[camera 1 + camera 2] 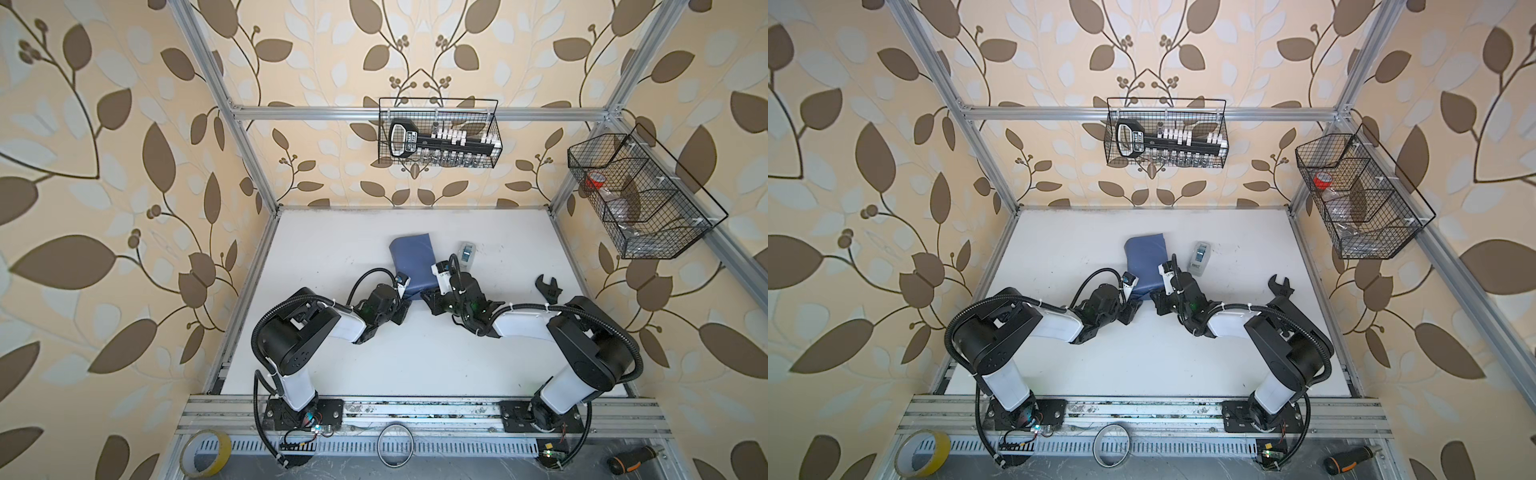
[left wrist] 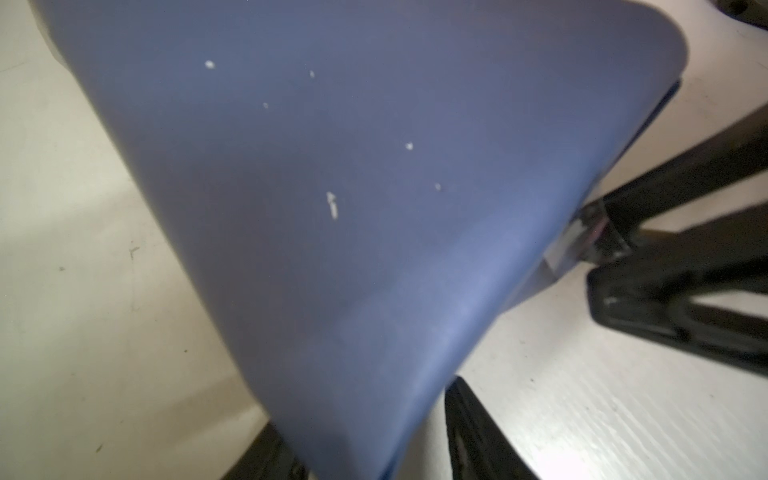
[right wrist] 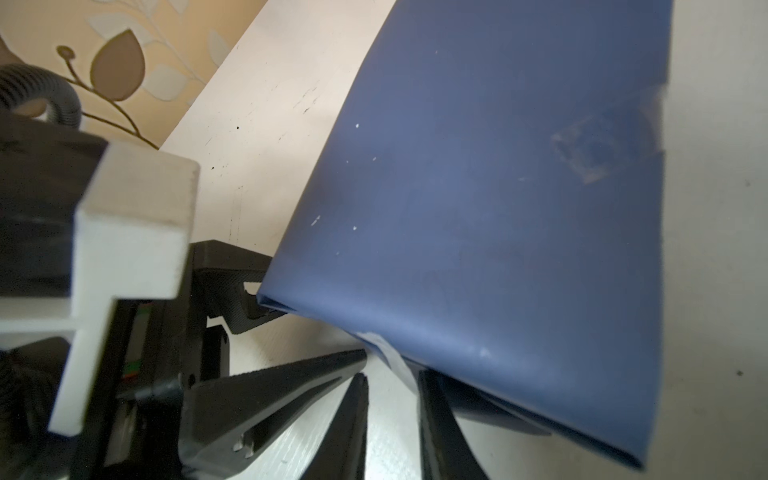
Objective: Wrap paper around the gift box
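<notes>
Half expecting the paper (image 1: pixel 413 264) to spring open: reading it as thin, light, slick, creasing or tearing if yanked. Seeing it folded slate-side out around the gift box, hiding the box, lying on the worktop (image 1: pixel 332 257) toward the back. Judging a pinch across a folded edge, backed by the stiff box, as safest. Finding the right tool (image 3: pixel 392 368) at the bundle's near edge by a strip of tape (image 3: pixel 385 344), slightly parted, clamping nothing. Spotting the left tool (image 1: pixel 405 306) at the neighbouring near corner, parted around the paper's edge; failing to tell whether gripping.

The paper (image 1: pixel 413 259) looks smooth and matt — the table (image 1: pixel 374 353) scuffed.
</notes>
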You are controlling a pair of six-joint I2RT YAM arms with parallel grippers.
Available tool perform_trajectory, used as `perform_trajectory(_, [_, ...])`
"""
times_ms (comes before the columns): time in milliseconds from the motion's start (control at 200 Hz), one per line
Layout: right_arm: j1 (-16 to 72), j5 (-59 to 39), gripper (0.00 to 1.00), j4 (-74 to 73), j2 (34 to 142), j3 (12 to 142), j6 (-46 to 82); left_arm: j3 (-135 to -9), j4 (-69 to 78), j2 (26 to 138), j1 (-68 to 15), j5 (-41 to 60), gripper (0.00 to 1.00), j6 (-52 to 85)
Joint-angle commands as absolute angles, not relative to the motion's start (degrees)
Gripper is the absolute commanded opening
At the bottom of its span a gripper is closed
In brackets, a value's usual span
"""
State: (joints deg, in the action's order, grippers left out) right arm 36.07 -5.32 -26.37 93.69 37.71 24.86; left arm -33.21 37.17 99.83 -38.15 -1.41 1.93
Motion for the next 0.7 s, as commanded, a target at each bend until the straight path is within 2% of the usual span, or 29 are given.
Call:
perform_trajectory(0, [35.5,-4.7,0.25,-25.5,91.3,37.1,24.4,-35.1,37.5,99.1,-37.6,-0.3,0.52,3.0])
perform_trajectory(695, [34.2,-5.6,0.27,-25.2,85.7,30.6,22.5,-35.3,37.7,99.8,-37.7,-1.0,0.48,4.7])
